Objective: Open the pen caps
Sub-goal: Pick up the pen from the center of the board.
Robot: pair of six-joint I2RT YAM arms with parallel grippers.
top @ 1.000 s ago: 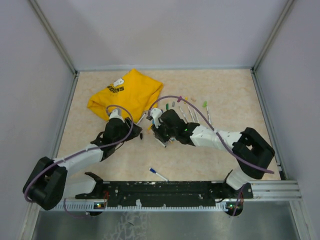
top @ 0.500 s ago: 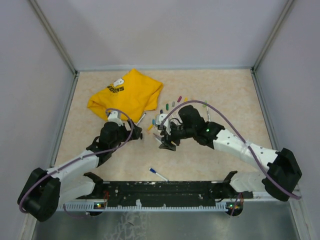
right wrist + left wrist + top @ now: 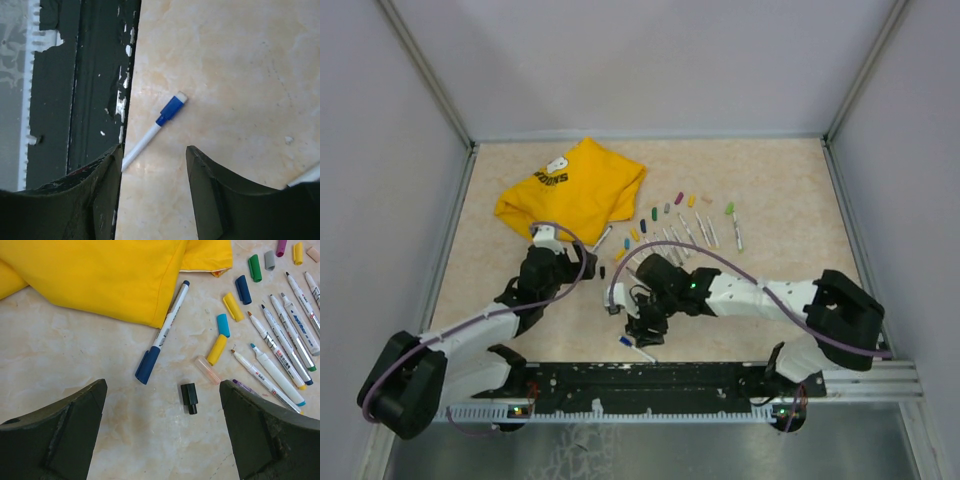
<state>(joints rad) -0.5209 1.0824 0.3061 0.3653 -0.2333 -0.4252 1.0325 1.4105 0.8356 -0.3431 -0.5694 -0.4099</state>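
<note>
Left gripper [image 3: 162,383]: fingers standing wide apart, holding nothing, hovering just near of the shirt [image 3: 100,275].
Black cap [image 3: 189,397]: lying loose ahead, between the fingers, touching neither.
Navy pen [image 3: 162,337]: lying capped, far of the fingers, beside the shirt's edge.
Caps [image 3: 233,306], pens [image 3: 275,350]: lying separated, far right of that gripper.
Right gripper [image 3: 154,148]: fingers parted, empty, hanging over a blue-capped pen [image 3: 155,131] beside the near rail [image 3: 95,75].
</note>
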